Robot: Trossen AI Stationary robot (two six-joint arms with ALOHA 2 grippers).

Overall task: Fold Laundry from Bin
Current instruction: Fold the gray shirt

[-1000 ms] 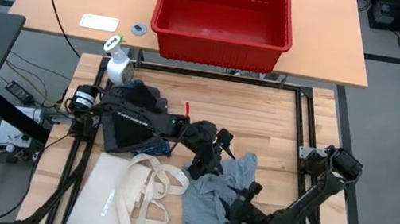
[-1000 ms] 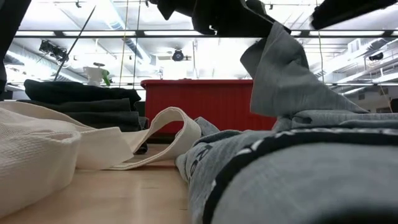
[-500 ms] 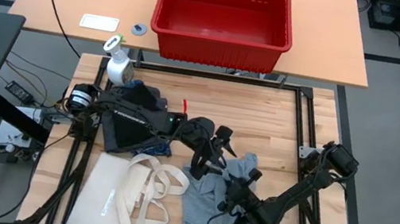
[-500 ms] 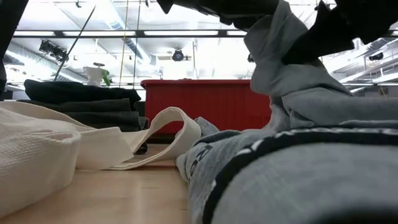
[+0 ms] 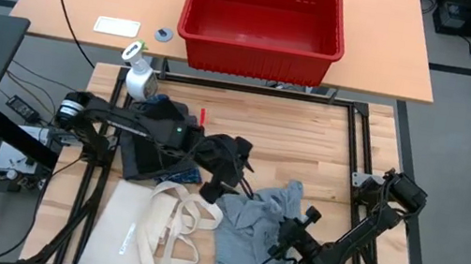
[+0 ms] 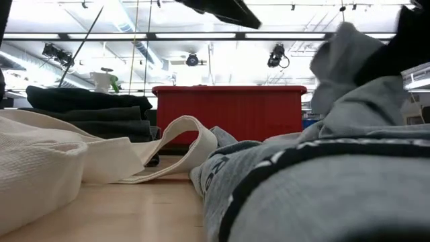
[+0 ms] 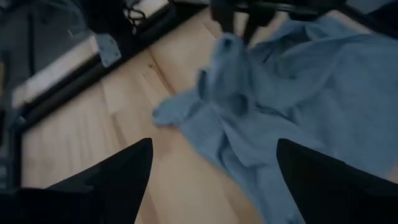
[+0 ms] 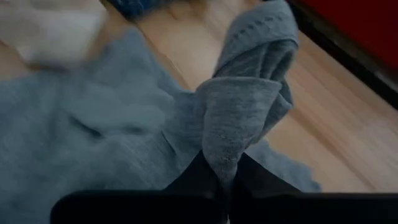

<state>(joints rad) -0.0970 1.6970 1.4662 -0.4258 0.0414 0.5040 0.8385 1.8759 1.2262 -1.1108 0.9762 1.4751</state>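
A light grey garment (image 5: 248,234) lies rumpled on the wooden table near its front edge, printed side up. My right gripper (image 5: 305,217) is shut on a raised fold of it at its far right part. My left gripper (image 5: 229,186) hangs open above the table just left of the garment, holding nothing; its two fingers frame the cloth in the left wrist view (image 7: 214,180). Dark folded laundry (image 5: 154,138) is stacked at the table's left. The red bin (image 5: 264,13) stands on the table beyond the far edge. My right gripper pinches a bunched fold of the grey garment (image 8: 227,155) between its two fingers, several layers together. The fingers come slanting down from the table's near side. The fold stands up past the fingertips (image 6: 342,60); the remainder of the garment lies slack on the table.
A cream tote bag (image 5: 144,231) with long handles lies at the front left, its handles reaching toward the grey garment. A white spray bottle (image 5: 137,74) stands at the far left corner. Bare wood (image 5: 309,144) lies between the garment and the far edge.
My left gripper has drawn back from the grey garment toward the table's left and risen, staying open. My right gripper has shut on the garment's raised fold, which now stands lower and farther to the table's right than before.
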